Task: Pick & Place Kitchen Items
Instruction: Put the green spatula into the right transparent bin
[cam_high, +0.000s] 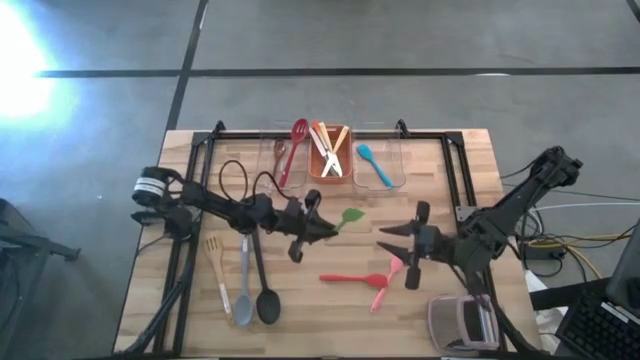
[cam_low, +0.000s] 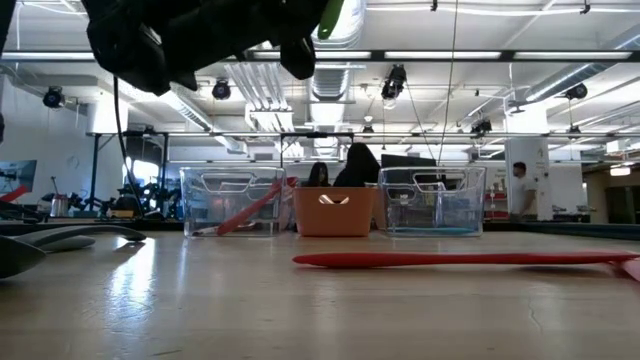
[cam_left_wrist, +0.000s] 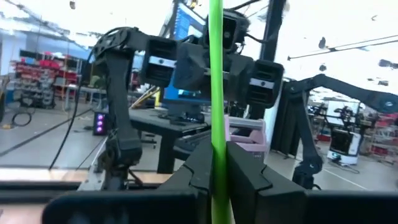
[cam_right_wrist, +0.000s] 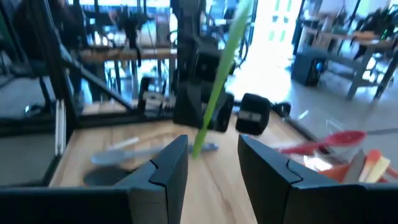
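Left pincer is pinching the green spatula by its handle and holds it lifted off the surface, near the middle; in the left wrist view the green handle runs straight up from between our pressed fingers. We judge it is being passed to the right pincer, since it hangs clear of everything else. Right pincer hovers spread and empty just across from it, above the red spatula and pink spoon, probably about to take the green spatula.

Along the far edge stand three bins. The left clear bin holds a large red spoon leaning over its rim and a smaller dark red one. The middle orange bin holds utensils with white, orange and pale handles. The right clear bin holds a blue spoon. Still loose on our left side lie a wooden fork, a grey spoon and a black spoon.
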